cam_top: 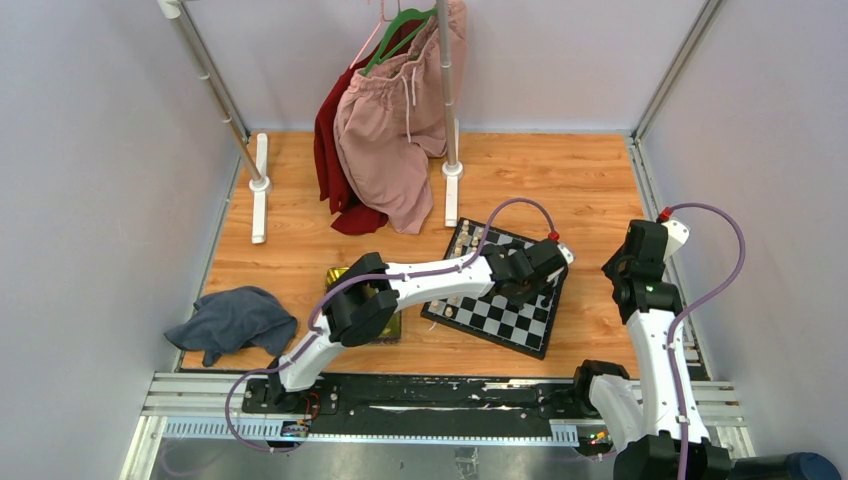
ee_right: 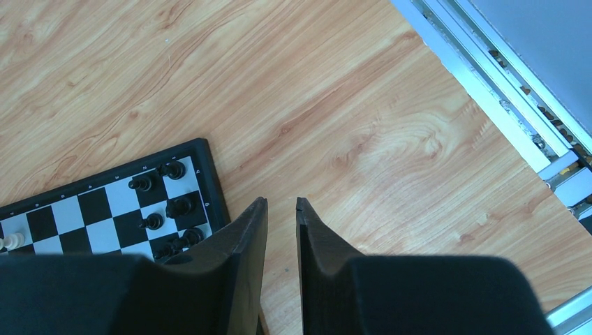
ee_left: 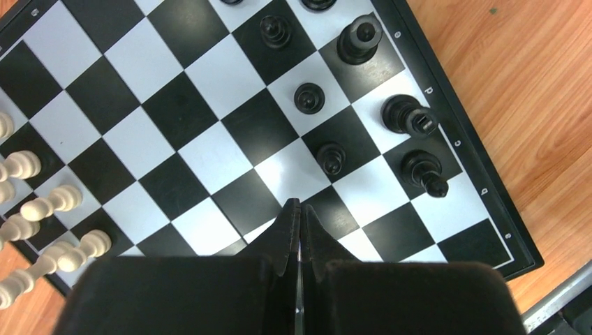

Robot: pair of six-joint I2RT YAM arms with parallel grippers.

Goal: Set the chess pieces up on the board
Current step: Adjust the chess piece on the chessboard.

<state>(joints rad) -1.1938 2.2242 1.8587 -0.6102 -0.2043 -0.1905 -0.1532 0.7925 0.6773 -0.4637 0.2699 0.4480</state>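
Observation:
The board (cam_top: 497, 322) lies on the wooden table, right of centre. In the left wrist view several black chess pieces stand along the board's (ee_left: 209, 150) right side, among them a pawn (ee_left: 308, 97), a second pawn (ee_left: 331, 158) and a taller piece (ee_left: 423, 172). My left gripper (ee_left: 301, 206) hovers over the squares just below them, shut with nothing between its fingers. My right gripper (ee_right: 280, 202) hangs over bare wood to the right of the board's corner (ee_right: 202, 178), open by a narrow gap and empty. More black pieces (ee_right: 180, 206) show there.
Cream-white pieces (ee_left: 52, 202) line the board's left edge. A yellow-green tray (cam_top: 337, 276) sits partly under my left arm. A grey cloth (cam_top: 235, 318) lies at front left. Pink and red garments (cam_top: 390, 130) hang on a rack at the back. A metal rail (ee_right: 502, 91) borders the table's right side.

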